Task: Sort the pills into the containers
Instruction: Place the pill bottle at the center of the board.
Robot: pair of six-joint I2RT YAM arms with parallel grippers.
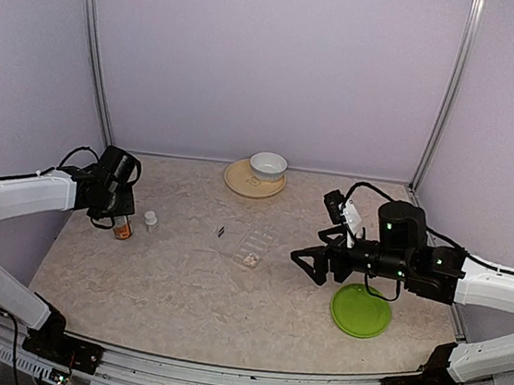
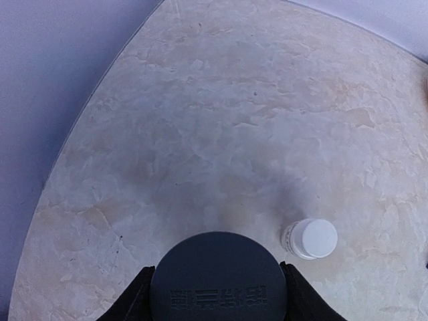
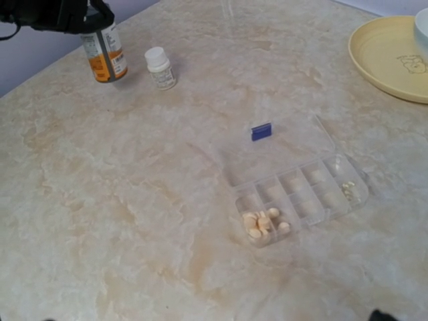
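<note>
The clear pill box [image 3: 294, 190] lies open on the table's middle [image 1: 253, 246], its lid flat to the left of it. Several whitish pills [image 3: 263, 224] fill its near-right compartment, and tiny specks [image 3: 346, 189] sit in a far-right one. My left gripper [image 1: 114, 206] is shut on the dark-capped top [image 2: 217, 277] of an orange pill bottle [image 3: 103, 53], which it carries at the left. A small white-capped bottle [image 2: 309, 239] stands just right of it. My right gripper [image 1: 310, 259] hovers open and empty to the right of the box.
A green round plate [image 1: 361, 309] lies under my right arm. A white bowl [image 1: 268, 165] on a tan plate [image 1: 240, 181] stands at the back. A small blue clip [image 3: 261, 131] marks the lid's left edge. Walls close in on three sides.
</note>
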